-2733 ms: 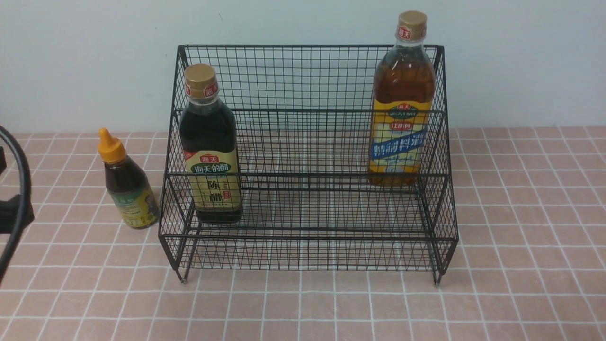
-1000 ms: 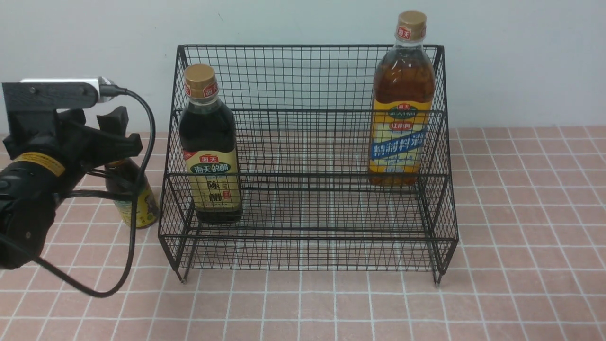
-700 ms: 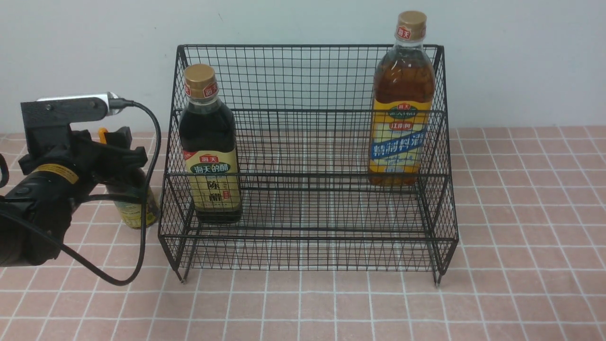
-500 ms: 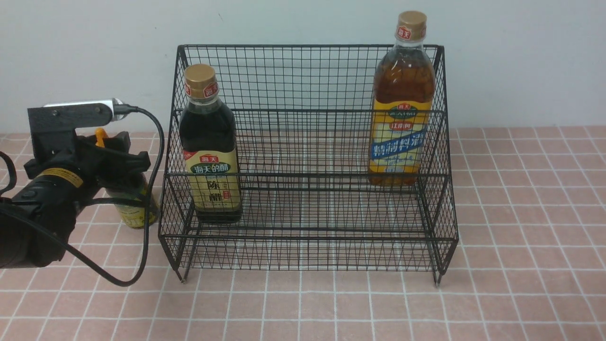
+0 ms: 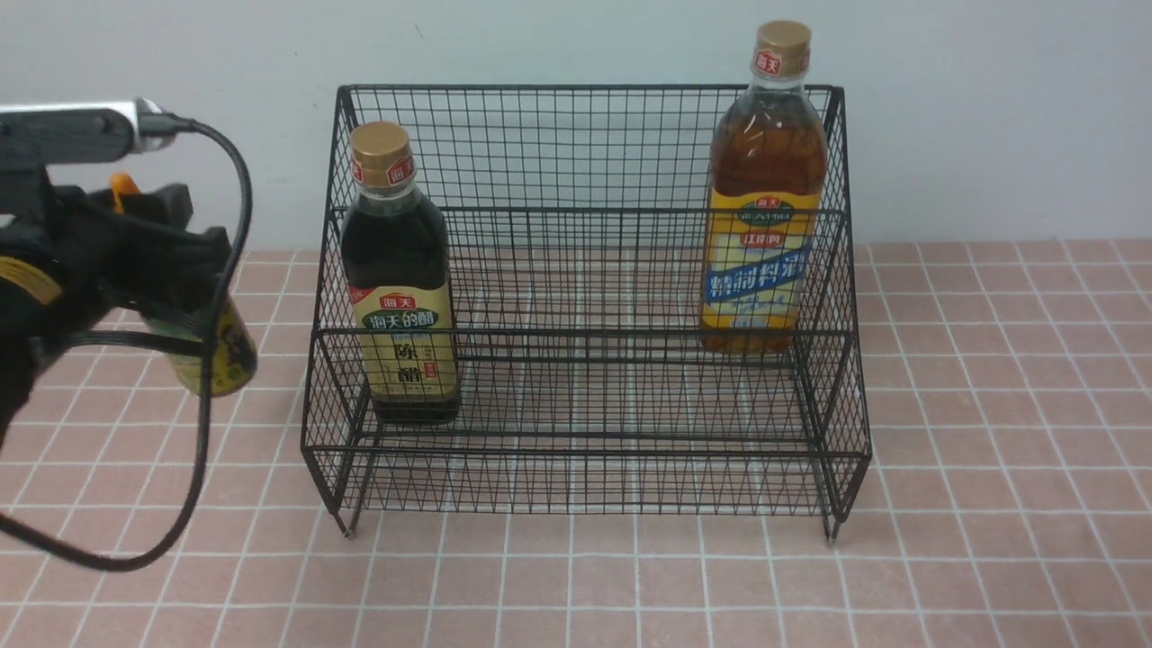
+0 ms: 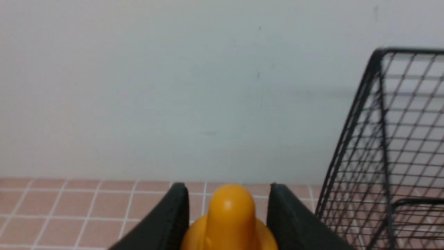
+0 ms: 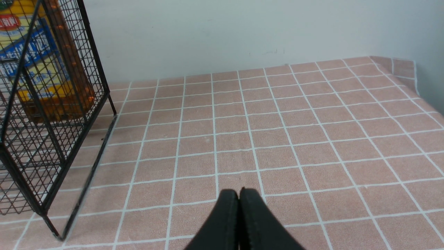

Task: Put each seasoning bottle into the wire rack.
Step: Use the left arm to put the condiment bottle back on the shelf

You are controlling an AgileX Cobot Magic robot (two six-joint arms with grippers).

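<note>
Writing on the dark bottle reads 海天 and 陈醋. It stands on the rack's lower tier, the amber bottle on the upper. The left gripper pinches the small bottle, tilted, off the table beside the rack. The right gripper has its jaws pressed together.

A pink tiled tabletop meets a plain pale wall, perhaps faintly marked.

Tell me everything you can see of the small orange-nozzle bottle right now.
The small bottle has dark contents, a yellow-green label and an orange nozzle; it looks plastic. The left gripper is shut on its neck, one finger on each side. It hangs tilted, base nearer the wire rack, apparently off the tiled table, outside the rack on its left and not touching it. The arm hides its middle.
</note>
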